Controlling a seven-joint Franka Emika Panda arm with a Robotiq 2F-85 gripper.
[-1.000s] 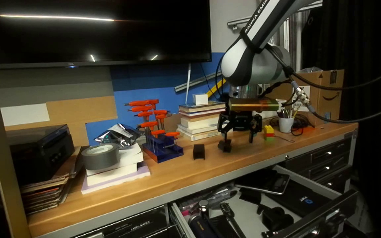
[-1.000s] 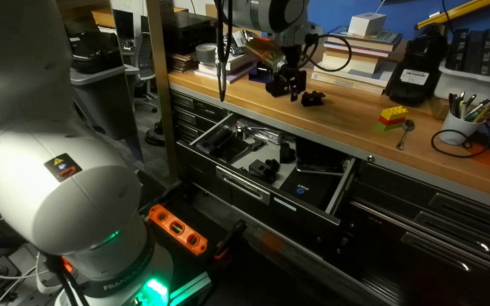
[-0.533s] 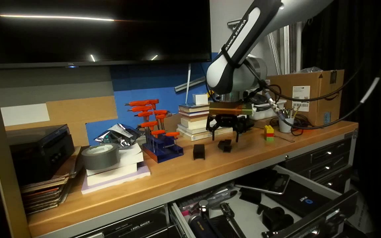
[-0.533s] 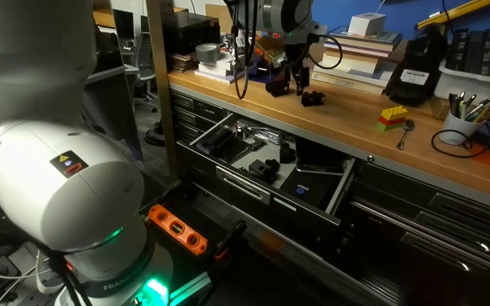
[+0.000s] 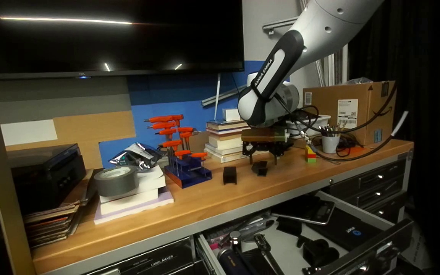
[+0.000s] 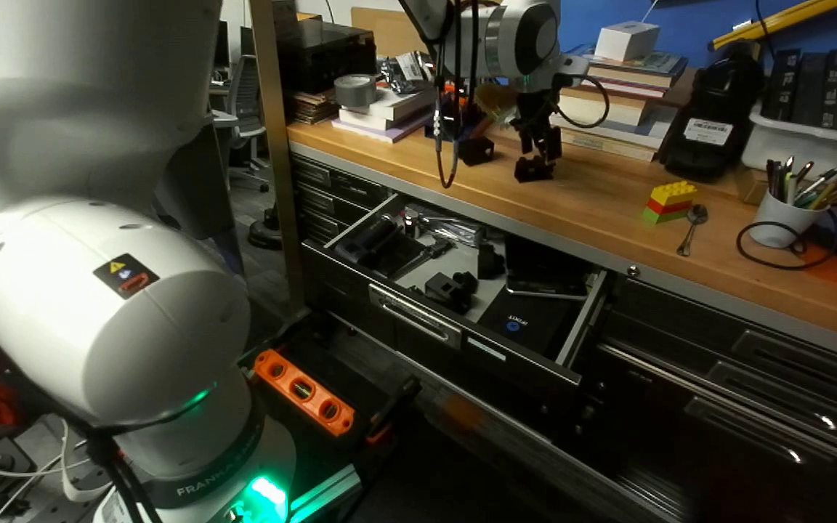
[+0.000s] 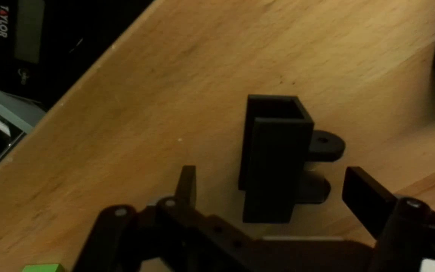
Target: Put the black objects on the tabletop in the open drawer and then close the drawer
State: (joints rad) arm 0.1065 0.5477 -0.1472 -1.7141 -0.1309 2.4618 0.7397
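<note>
- Your tool (image 5: 263,158) has just shifted toward the black lugged bracket (image 7: 276,166), which the wrist view shows ungripped between its wide-spread jaws
- The bracket rests on the wooden surface (image 5: 204,198), near a second black block (image 5: 229,175); both await the pulled-out drawer (image 6: 583,317)
- Closing on it seems next

You have swung the arm (image 6: 520,40) rightward along the top of an exterior view, bringing the jaws just above the right-hand black block (image 6: 532,170). In an exterior view the jaws have moved left, tips now flanking that block (image 5: 260,169), while the cable (image 5: 399,123) has dropped in front of the toy bricks (image 5: 310,157), right of centre.
</note>
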